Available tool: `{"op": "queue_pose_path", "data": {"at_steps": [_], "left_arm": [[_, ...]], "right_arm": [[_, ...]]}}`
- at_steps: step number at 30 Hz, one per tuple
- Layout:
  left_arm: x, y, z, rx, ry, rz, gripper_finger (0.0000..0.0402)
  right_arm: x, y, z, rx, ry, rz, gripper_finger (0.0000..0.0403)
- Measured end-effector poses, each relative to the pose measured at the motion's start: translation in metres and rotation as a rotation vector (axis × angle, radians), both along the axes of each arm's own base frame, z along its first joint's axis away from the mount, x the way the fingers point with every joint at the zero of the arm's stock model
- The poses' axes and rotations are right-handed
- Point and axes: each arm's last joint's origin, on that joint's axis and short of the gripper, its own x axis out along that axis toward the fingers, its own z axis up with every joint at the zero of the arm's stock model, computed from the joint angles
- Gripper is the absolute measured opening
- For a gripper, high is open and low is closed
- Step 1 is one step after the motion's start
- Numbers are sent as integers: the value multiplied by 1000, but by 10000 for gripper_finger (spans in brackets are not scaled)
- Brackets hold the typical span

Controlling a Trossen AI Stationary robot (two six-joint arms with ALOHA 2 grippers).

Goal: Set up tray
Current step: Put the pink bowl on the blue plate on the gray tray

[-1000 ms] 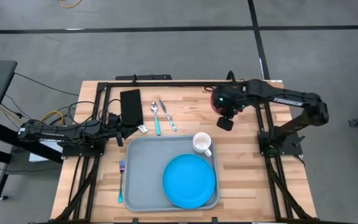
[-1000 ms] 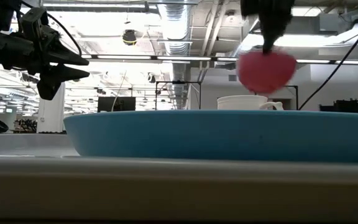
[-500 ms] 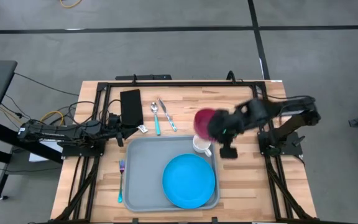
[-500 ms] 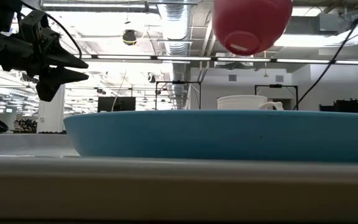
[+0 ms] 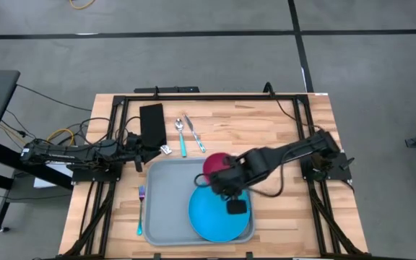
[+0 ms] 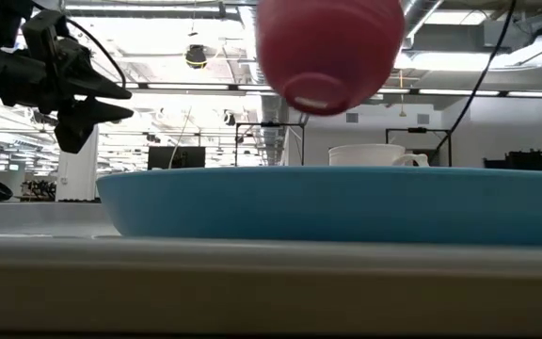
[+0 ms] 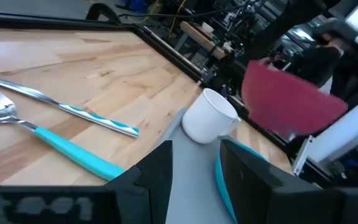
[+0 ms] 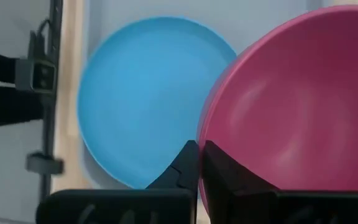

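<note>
The pink bowl [image 5: 214, 165] hangs in the air over the far part of the light grey-blue tray [image 5: 166, 193], beside the round blue plate [image 5: 219, 214] that lies in the tray. My right gripper [image 5: 227, 180] is shut on the bowl. A white mug [image 7: 210, 116] stands in the tray's far right corner; my right arm hides it in the high view. My left gripper [image 5: 143, 149] waits open near the table's left edge, just beyond the tray's far left corner, touching nothing. My right gripper pinches the bowl's rim [image 8: 202, 132], one finger [image 8: 229, 177] inside the bowl and the other [image 8: 188, 163] outside it. The bowl is lifted clear above the tray and plate, tilted, with its base [image 6: 310, 94] showing from the table's near side.
A spoon [image 5: 181, 136] and a knife [image 5: 195, 133] with teal handles lie on the wood beyond the tray. A black flat object [image 5: 152, 123] lies left of them. A fork [image 5: 141, 210] lies along the tray's left side. Bare wood shows right of the tray.
My right gripper has carried the pink bowl from the table's far right toward the near left, passing over the mug, and now holds it above the tray by the plate. The bowl has stayed lifted and held throughout. My left arm has kept still.
</note>
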Motion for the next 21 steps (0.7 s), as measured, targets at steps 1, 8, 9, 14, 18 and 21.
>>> {"op": "queue_pose_path", "data": {"at_steps": [1,8,9,14,18,21], "left_arm": [[0,0,0,-1,-1,-7,122],[0,-1,-1,1,9,-43,122],[0,-1,-1,3,8,-44,122],[0,-1,-1,4,8,-42,122],[0,-1,-1,4,8,-42,122],[0,-1,-1,5,9,-42,122]], "right_arm": [[5,5,-4,10,0,-8,0],[22,38,-29,92,25,-72,0],[22,42,-33,97,37,-82,0],[26,58,-51,98,79,-112,0],[30,70,-67,103,100,-132,0],[31,80,-73,121,96,-142,0]]}}
